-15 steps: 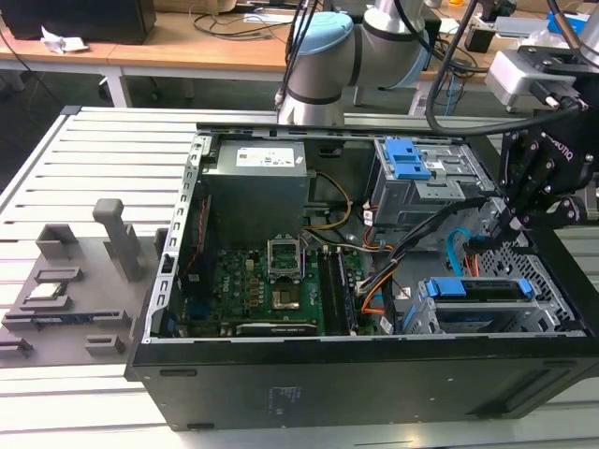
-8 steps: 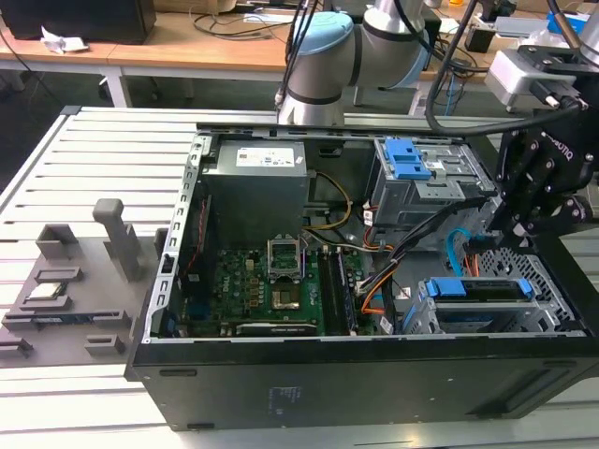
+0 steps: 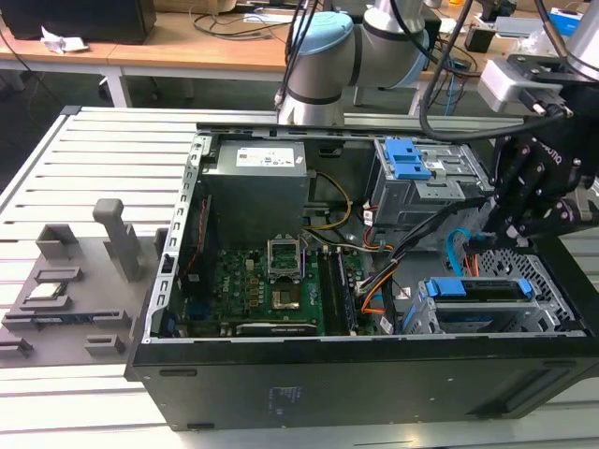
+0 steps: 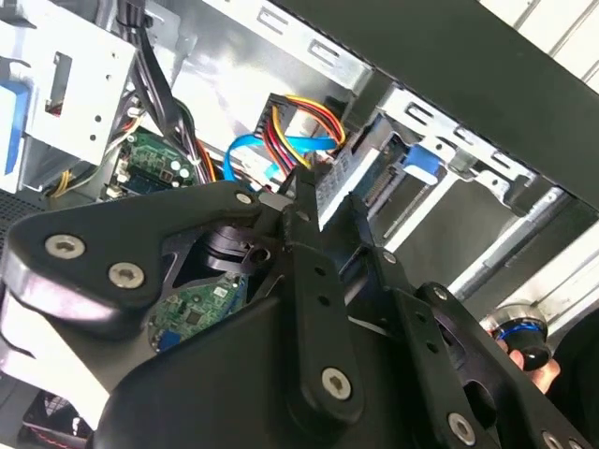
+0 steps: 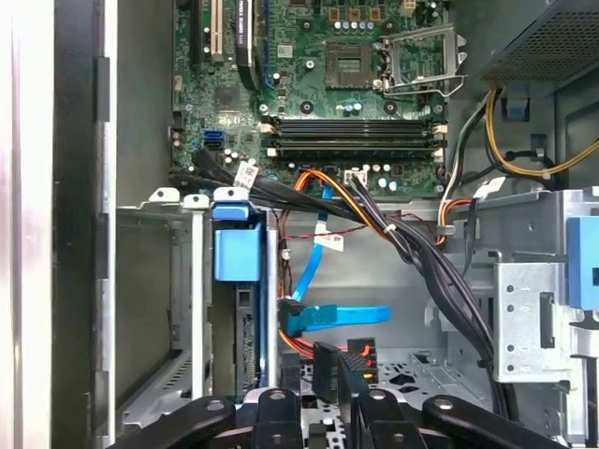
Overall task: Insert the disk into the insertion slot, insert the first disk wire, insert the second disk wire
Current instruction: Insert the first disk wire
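Trainee: Disk (image 3: 473,289) first: where does it sit?

Mentor: In the exterior view it lies inside the slot (image 3: 421,309), at the near corner of the computer case (image 3: 356,374) on that view's right. Its blue frame is level with the cage, so I judge that step done.

Trainee: And the hand (image 5: 328,402)?

Mentor: It is open near the black plug (image 5: 329,367) of the first wire (image 4: 299,122), not yet holding it. The orange, red and black strands trail away from it. In the first wrist view the plug hangs just beside the rear edge of the disk, apart from it, so I judge it is not seated.

Trainee: How would you do this one well?

Mentor: Square the plug to the disk's connector before any push. A flat plug like this probably goes in only one way, and a tilted entry would jam or bend it. Push straight along the disk's length, gently, and back off if it resists. With a short pinch, the plug could swivel between the fingers (image 5: 374,407) under load.

Trainee: What about the blue cable (image 5: 342,316)?

Mentor: It lies right beside the plug. I cannot tell whether its own end is seated. Don't trap it between plug and disk, and leave the strands slack so they don't drag the plug sideways.
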`<control>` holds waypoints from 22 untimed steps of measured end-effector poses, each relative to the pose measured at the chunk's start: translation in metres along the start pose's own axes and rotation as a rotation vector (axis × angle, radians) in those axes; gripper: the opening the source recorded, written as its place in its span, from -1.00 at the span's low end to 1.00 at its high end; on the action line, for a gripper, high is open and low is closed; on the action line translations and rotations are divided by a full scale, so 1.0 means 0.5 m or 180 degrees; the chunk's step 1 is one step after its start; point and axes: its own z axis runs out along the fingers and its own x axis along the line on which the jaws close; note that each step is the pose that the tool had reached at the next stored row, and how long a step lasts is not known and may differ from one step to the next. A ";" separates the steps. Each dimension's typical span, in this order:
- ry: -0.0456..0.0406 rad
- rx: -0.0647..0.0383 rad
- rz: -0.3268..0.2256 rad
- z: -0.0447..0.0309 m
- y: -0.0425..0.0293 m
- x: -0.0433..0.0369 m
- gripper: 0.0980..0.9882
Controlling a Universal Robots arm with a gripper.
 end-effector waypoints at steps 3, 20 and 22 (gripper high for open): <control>0.0010 0.0000 0.0000 0.005 0.000 -0.007 -0.54; 0.0081 0.0002 0.0003 0.020 -0.001 -0.009 -0.84; 0.0083 0.0002 0.0003 0.020 -0.001 -0.009 -0.84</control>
